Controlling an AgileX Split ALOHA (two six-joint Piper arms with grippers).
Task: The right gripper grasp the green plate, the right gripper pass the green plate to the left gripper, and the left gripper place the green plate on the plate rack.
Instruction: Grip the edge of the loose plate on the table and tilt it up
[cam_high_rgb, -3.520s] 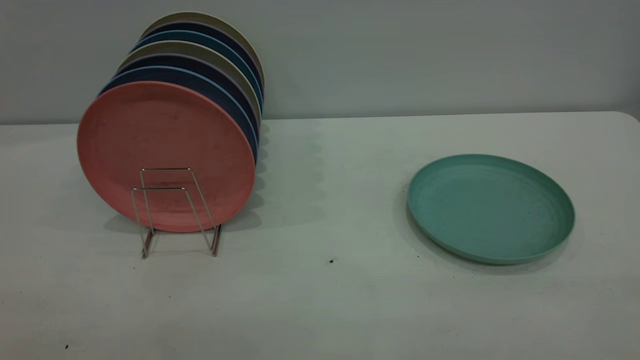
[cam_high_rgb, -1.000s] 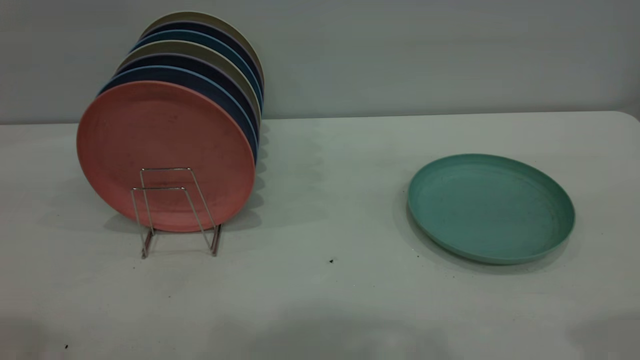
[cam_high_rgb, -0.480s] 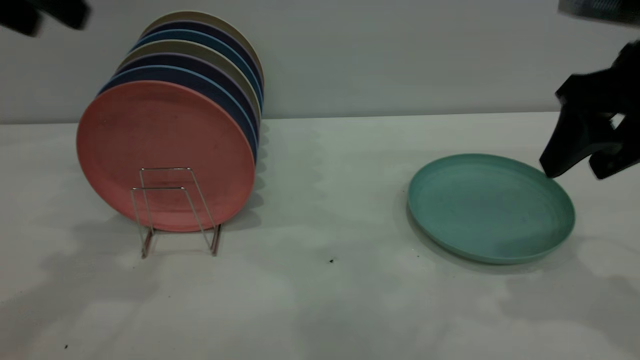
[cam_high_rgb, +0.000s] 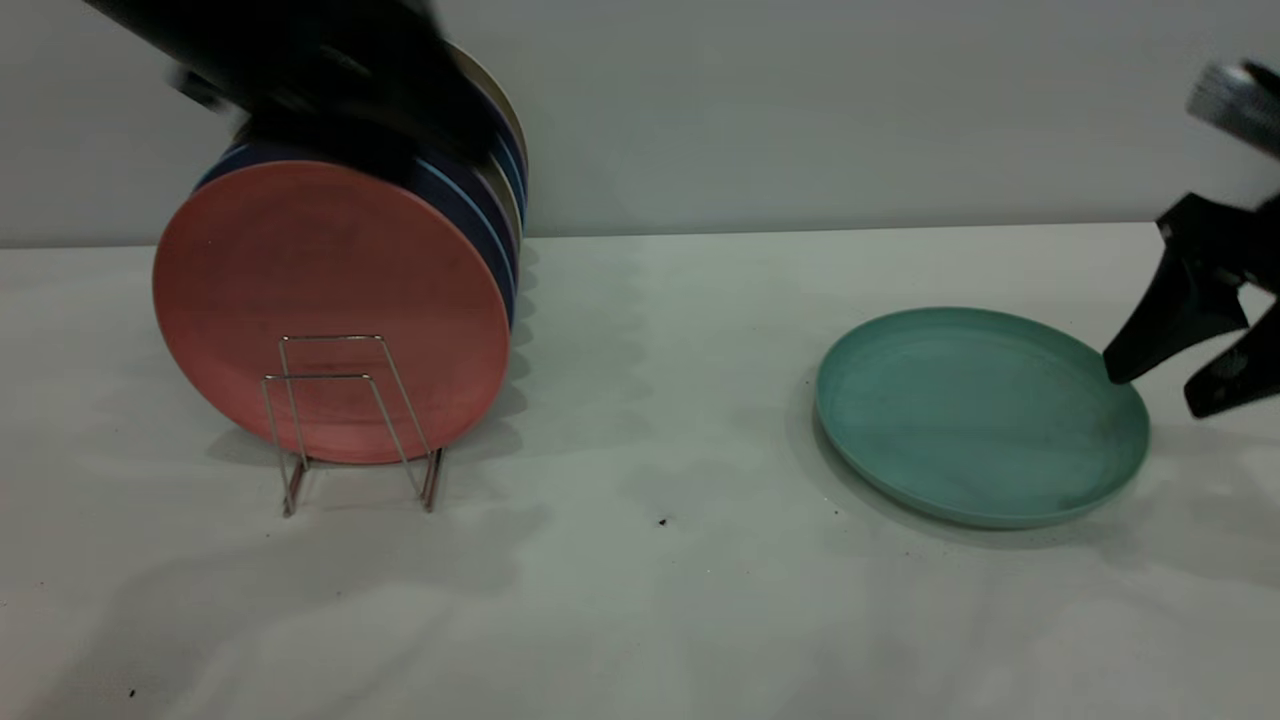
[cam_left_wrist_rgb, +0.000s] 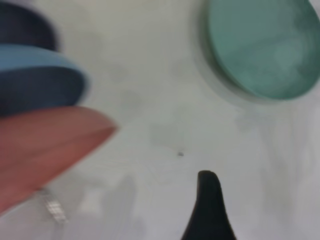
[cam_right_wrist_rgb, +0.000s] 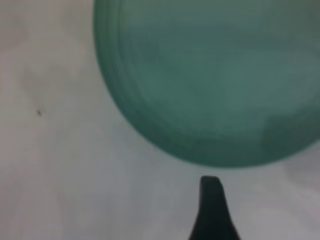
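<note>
The table (cam_high_rgb: 640, 620) fills the exterior view from edge to edge, pale and marked with a few dark specks.

The left arm (cam_high_rgb: 300, 60) is a dark blur across the top of the stacked plates at the exterior view's left. The left gripper cannot be made out there, and whether it is open or closed cannot be told. Its wrist view alone shows one black fingertip (cam_left_wrist_rgb: 208, 187) above bare table, holding nothing.

Seven plates stand on edge in the rack (cam_high_rgb: 350, 425). The pink plate (cam_high_rgb: 330, 300) is at the front, with darker blue and olive rims behind it, partly hidden by the arm. The left wrist view shows only three of them, pink and two blues, plus a bit of rack wire.

One green plate (cam_high_rgb: 980, 415) lies flat on the table at the right, well apart from the rack. The right wrist view looks down on it at close range, while the left wrist view sees it farther off.

The right gripper (cam_high_rgb: 1160, 390) hangs at the plate's right rim. Its two black fingers are spread apart, one tip (cam_high_rgb: 1125, 368) just over the rim and the other outside it, gripping nothing. Its wrist view shows only one fingertip (cam_right_wrist_rgb: 210, 187), just off the plate's edge.

The rack shows two wire loops in front and two coppery rails.
</note>
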